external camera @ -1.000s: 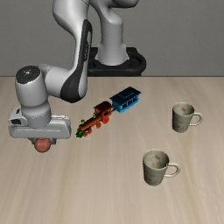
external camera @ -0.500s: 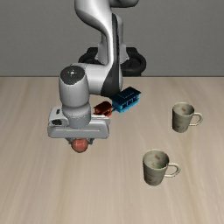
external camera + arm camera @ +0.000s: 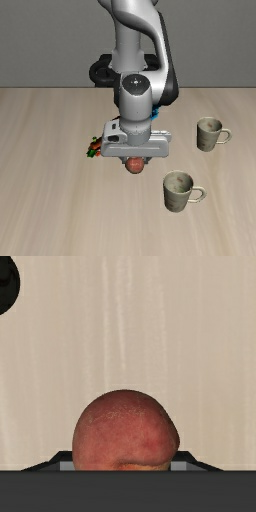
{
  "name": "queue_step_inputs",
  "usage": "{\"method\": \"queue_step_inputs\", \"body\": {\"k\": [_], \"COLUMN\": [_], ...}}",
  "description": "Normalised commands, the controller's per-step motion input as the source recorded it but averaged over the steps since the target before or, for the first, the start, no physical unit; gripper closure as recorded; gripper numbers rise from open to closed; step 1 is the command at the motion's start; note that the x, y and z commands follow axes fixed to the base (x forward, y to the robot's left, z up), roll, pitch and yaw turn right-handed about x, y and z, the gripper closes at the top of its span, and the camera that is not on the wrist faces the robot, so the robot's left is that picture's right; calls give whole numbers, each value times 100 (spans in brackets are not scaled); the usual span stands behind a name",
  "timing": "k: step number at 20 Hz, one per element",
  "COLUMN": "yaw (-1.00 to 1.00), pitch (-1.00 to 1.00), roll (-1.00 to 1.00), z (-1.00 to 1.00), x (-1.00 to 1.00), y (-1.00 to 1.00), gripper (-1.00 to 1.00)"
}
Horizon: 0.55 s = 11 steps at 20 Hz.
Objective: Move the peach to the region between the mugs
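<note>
Gripper (image 3: 133, 161) pinches the peach (image 3: 125, 434) between its two fingers.

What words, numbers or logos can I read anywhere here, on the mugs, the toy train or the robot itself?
None. There is no readable text, number or logo on one mug, the other mug, the toy train, the peach or the robot arm.

Your exterior view looks down from high up, facing the arm (image 3: 140, 40), and is far enough back to take in the table (image 3: 40, 220) and both mugs (image 3: 210, 133) at the frame's right. Your wrist view rides the hand, pointing down, very near the peach (image 3: 125, 431). Both views share that peach (image 3: 133, 165) and the tabletop beneath it.
</note>
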Motion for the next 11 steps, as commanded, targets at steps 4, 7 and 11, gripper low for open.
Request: {"method": "queue_step_inputs", "body": {"k": [4, 7, 11], "yaw": [0, 0, 0], "pitch": [0, 0, 0], "roll": [0, 0, 0], "z": [0, 0, 0], "x": [0, 0, 0], "y": [100, 100, 100], "gripper": [100, 100, 100]}}
